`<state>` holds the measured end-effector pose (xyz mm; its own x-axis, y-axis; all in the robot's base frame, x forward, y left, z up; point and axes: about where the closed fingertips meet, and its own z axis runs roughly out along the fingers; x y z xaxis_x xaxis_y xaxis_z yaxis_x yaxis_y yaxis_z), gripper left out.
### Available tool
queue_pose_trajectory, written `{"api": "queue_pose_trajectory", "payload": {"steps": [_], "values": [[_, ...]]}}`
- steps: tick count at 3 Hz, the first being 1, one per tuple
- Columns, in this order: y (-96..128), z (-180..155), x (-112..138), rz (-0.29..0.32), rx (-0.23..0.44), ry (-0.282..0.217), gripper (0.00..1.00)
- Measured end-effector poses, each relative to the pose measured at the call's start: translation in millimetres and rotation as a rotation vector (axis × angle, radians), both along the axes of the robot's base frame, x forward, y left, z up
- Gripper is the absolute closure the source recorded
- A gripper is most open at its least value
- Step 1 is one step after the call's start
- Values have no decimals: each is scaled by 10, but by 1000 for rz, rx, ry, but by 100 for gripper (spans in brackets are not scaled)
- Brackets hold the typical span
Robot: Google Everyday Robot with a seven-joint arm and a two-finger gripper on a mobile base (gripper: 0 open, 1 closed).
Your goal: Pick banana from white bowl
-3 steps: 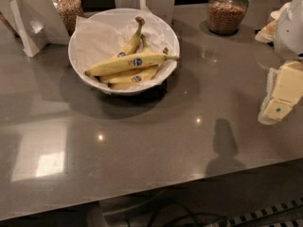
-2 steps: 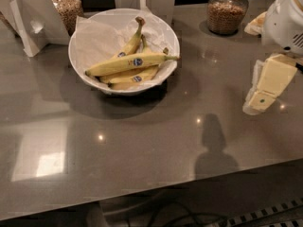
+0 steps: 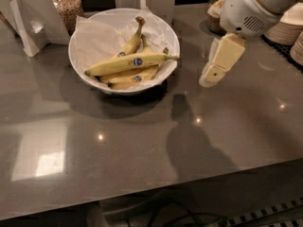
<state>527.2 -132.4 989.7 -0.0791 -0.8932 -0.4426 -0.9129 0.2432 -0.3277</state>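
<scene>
The white bowl (image 3: pixel 94 25), lined with white paper, stands at the back left of the grey counter. Several bananas lie in it. The banana (image 3: pixel 130 63) is the longest one, lying across the top with a blue oval sticker at mid-length and its stem pointing right. Two shorter bananas lie under and behind it. My gripper (image 3: pixel 213 72) hangs in the air to the right of the bowl, above the counter, a short gap from the bowl's rim. It holds nothing.
A glass jar of grain (image 3: pixel 66 6) stands behind the bowl at the left, next to a white folded card holder (image 3: pixel 28 25). Another jar sits behind my arm. Stacked paper plates (image 3: pixel 289 27) stand at the right edge.
My arm and gripper have moved left and toward the bowl. The view has not shifted and the bowl sits in the same place. The bananas have not moved.
</scene>
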Motion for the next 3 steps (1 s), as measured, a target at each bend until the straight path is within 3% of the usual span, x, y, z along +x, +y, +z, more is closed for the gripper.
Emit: {"api": "queue_pose_trajectory", "payload": {"steps": [1, 3], "values": [[441, 3, 276, 67, 65, -22, 0], [520, 3, 289, 96, 56, -44, 0]]}}
